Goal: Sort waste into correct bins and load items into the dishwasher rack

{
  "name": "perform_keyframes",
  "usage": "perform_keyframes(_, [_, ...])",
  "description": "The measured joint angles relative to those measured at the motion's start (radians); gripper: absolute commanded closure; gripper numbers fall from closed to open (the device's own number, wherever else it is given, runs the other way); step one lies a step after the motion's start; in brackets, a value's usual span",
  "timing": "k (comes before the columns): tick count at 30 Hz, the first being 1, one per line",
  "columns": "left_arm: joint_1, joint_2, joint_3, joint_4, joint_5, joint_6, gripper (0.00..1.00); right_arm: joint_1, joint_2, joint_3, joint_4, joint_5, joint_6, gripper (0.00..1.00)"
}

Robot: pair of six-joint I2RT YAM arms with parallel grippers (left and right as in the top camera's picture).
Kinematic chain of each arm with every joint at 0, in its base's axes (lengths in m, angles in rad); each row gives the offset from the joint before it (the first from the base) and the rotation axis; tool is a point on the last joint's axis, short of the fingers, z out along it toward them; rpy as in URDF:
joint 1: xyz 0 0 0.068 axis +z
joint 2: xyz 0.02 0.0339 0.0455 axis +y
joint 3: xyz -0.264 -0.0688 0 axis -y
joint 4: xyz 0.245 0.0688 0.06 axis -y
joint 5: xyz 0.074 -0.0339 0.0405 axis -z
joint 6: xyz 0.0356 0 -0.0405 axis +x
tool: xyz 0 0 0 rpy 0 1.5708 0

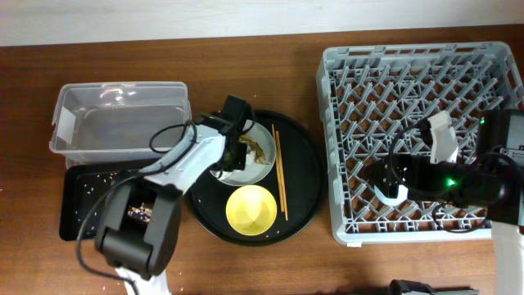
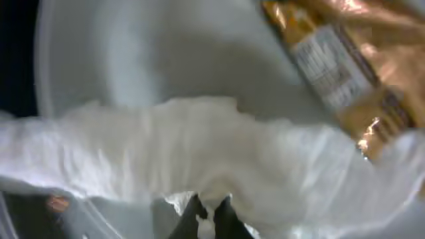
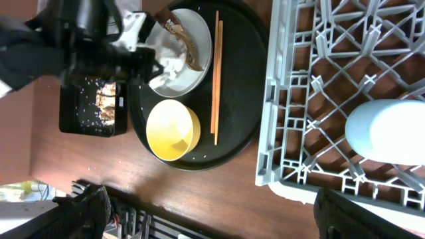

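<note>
My left gripper (image 2: 209,216) is down on the pale grey plate (image 1: 255,170) on the round black tray and is shut on the crumpled white napkin (image 2: 199,153). The brown-gold crinkled scrap (image 2: 339,60) lies on the plate beside it. The yellow bowl (image 1: 250,209) and the chopsticks (image 1: 279,168) are on the same round tray. My right gripper (image 3: 216,209) is open and empty over the left side of the dishwasher rack (image 1: 422,74). A pale blue cup (image 3: 388,133) stands in the rack. The pink cup is out of view.
The clear tub (image 1: 119,119) stands at the back left. In front of it is the black rectangular tray (image 1: 86,201) with brownish food scraps (image 3: 106,96) and pale crumbs. The round black tray (image 1: 307,176) sits between these bins and the rack.
</note>
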Motion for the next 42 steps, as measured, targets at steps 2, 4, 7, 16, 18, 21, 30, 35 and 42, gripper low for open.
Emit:
perform_keyframes(2, [0.001,-0.075,0.045,-0.076,-0.010,0.000,1.00,0.000,0.000,0.000,0.000,0.000,0.000,0.01])
perform_keyframes(4, [0.016,-0.193,0.084,-0.089,-0.061,0.000,1.00,0.000,0.000,0.000,0.000,0.000,0.000,0.01])
perform_keyframes(7, [0.117,-0.346,0.126,-0.088,-0.169,0.000,1.00,0.000,0.000,0.000,0.000,0.000,0.000,0.01])
perform_keyframes(16, [0.298,-0.275,0.121,-0.019,0.013,0.049,0.16,0.000,0.000,0.000,-0.001,0.000,0.000,0.01])
perform_keyframes(18, [0.203,-0.274,0.121,-0.027,0.049,0.037,0.19,0.000,0.000,0.000,-0.002,0.000,0.000,0.01])
perform_keyframes(21, [0.068,-0.235,0.121,-0.028,0.064,0.000,0.26,0.000,0.000,0.000,-0.003,0.000,0.000,0.01])
perform_keyframes(30, [-0.085,0.111,0.121,0.119,0.122,-0.194,1.00,0.000,0.000,0.000,-0.005,0.000,0.000,0.01])
perform_keyframes(35, [-0.080,0.113,0.142,0.014,0.138,-0.207,1.00,0.000,0.000,0.000,-0.014,0.000,0.000,0.01])
perform_keyframes(42, [0.040,-0.232,0.242,-0.176,-0.055,-0.207,1.00,0.000,0.000,0.000,-0.015,0.000,0.000,0.01])
